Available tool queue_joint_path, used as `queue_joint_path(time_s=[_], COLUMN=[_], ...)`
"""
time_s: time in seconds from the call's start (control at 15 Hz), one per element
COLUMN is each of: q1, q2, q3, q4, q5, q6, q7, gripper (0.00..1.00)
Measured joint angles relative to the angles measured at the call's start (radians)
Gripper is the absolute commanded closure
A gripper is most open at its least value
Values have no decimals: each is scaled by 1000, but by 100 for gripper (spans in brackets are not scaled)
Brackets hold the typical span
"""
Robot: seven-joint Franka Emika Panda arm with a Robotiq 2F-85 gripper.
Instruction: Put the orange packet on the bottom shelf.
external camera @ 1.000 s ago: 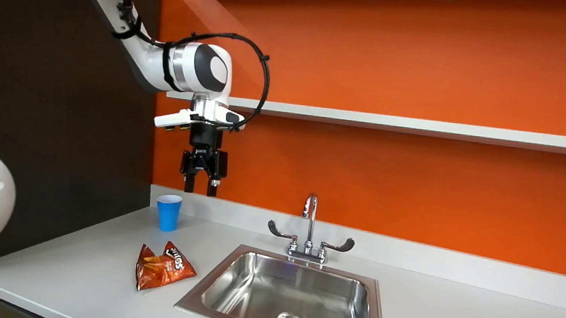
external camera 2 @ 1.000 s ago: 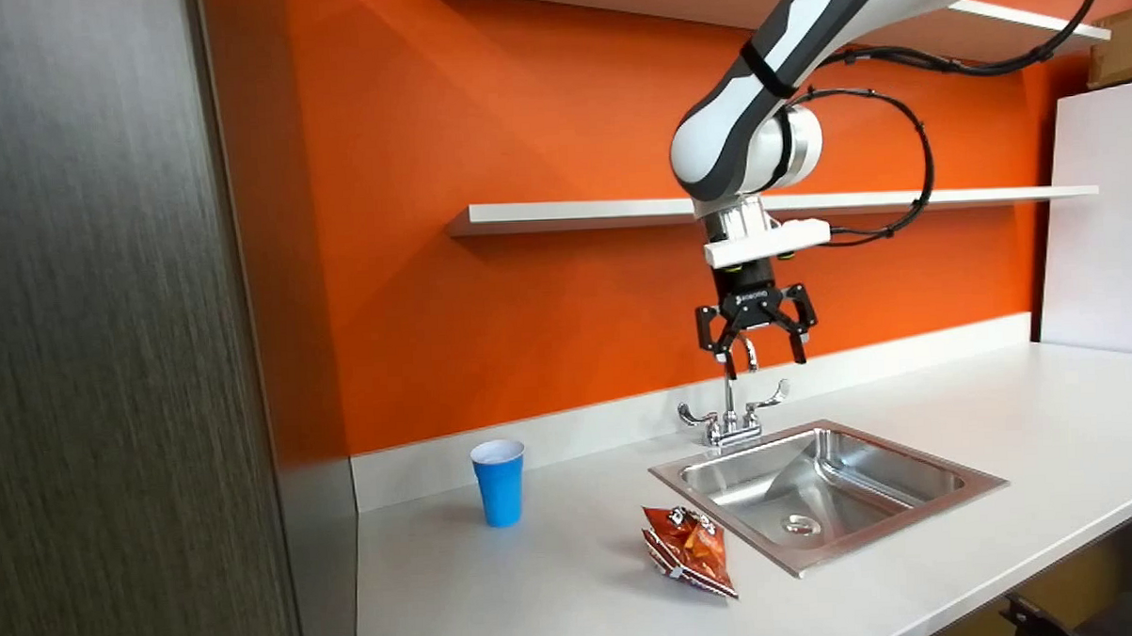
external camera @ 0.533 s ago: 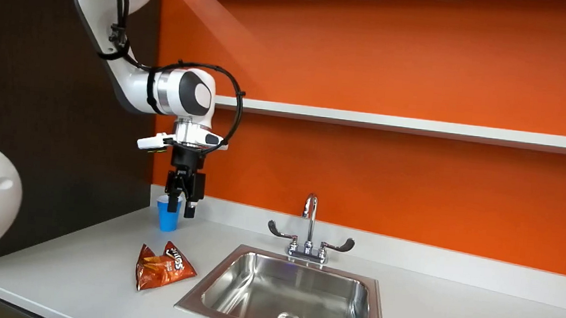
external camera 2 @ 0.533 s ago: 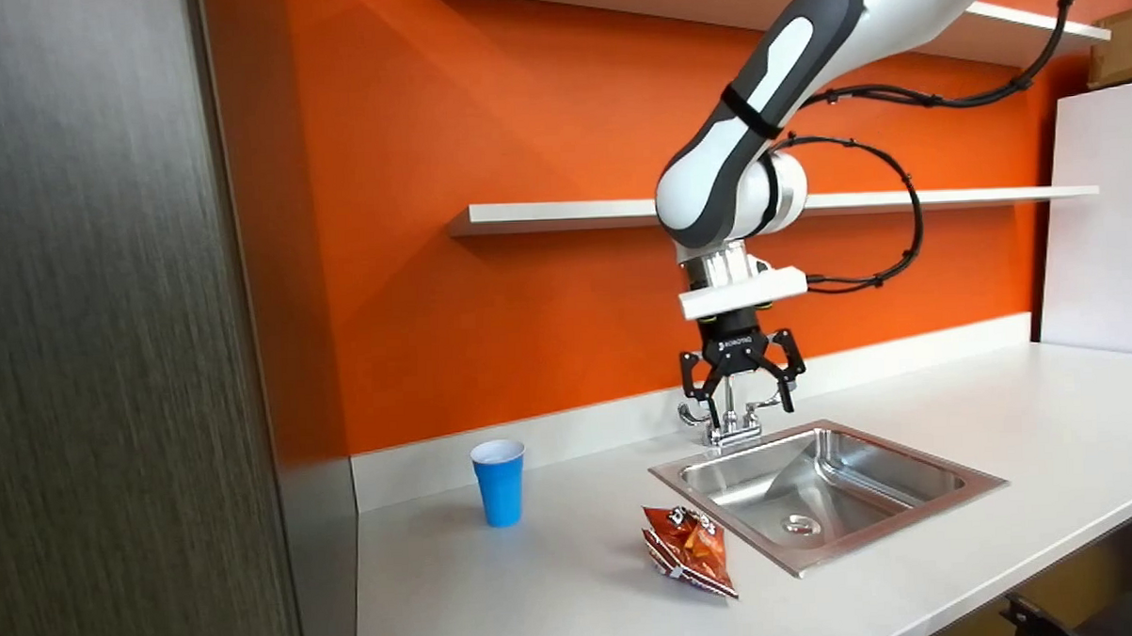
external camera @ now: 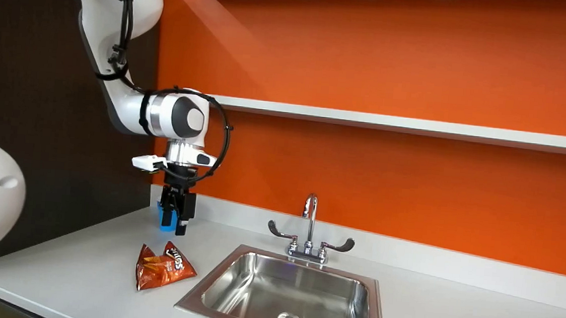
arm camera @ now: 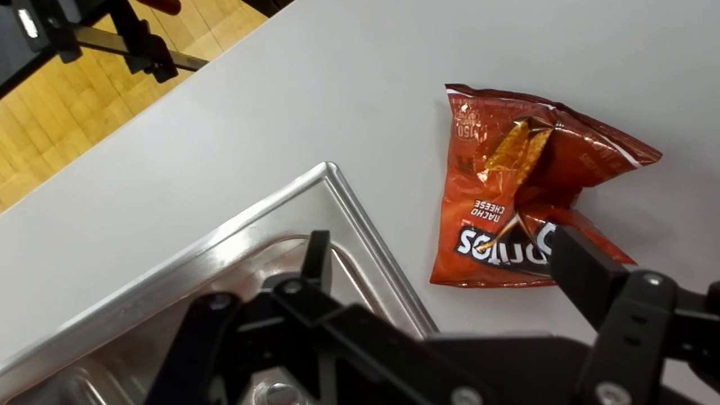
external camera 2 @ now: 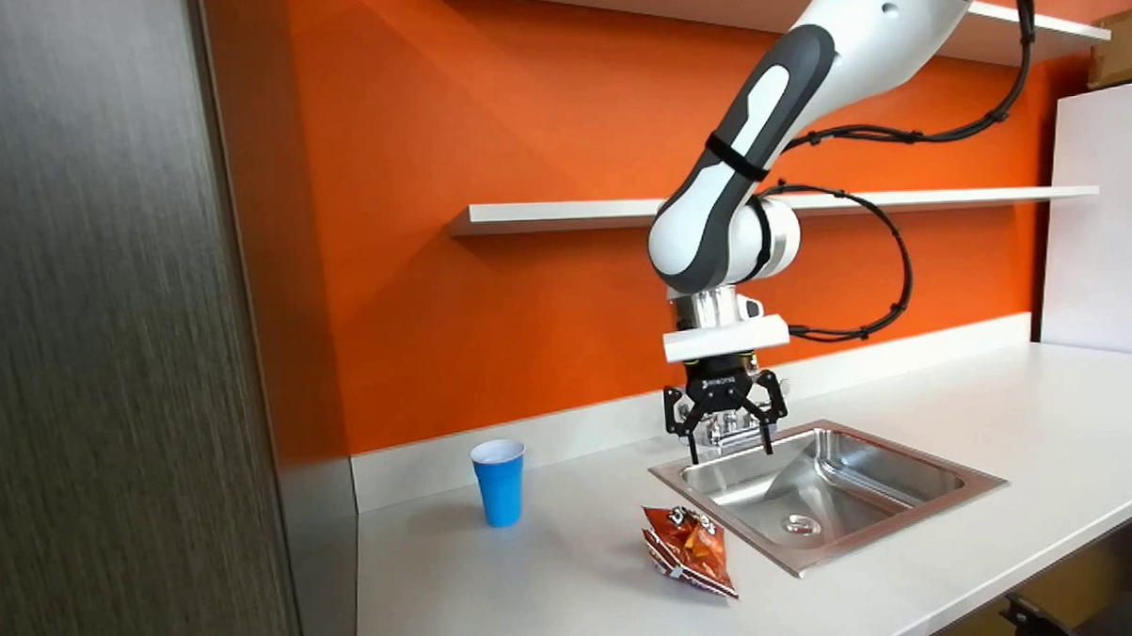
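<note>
The orange packet (external camera: 160,273) lies on the countertop left of the sink; it also shows in an exterior view (external camera 2: 692,544) and in the wrist view (arm camera: 467,185). It is a crinkled, folded Doritos bag. The bottom shelf (external camera: 392,121) is a long white ledge on the orange wall, also in an exterior view (external camera 2: 562,216), partly behind my arm. My gripper (external camera: 173,225) points down, open and empty, above the counter near the packet and the sink's edge (external camera 2: 732,454). In the wrist view my gripper (arm camera: 441,242) has its fingers wide apart; one finger overlaps the packet's corner.
A blue cup (external camera 2: 502,490) stands at the back corner, partly behind my gripper in an exterior view (external camera: 166,229). The steel sink (external camera: 217,275) and its faucet (external camera: 311,232) are right of the packet. A dark cabinet panel (external camera: 64,111) closes the left side.
My gripper has come down from below shelf height toward the counter and a little to the left in both exterior views. It stays open. The packet and cup have not moved.
</note>
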Motion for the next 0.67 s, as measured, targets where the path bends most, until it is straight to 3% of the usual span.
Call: queue_joint_path(time_s=[0.67], q1=[39], q2=[87], q3=[0], q4=[-2], q5=[10], q6=[102], q7=[39], gripper=[0])
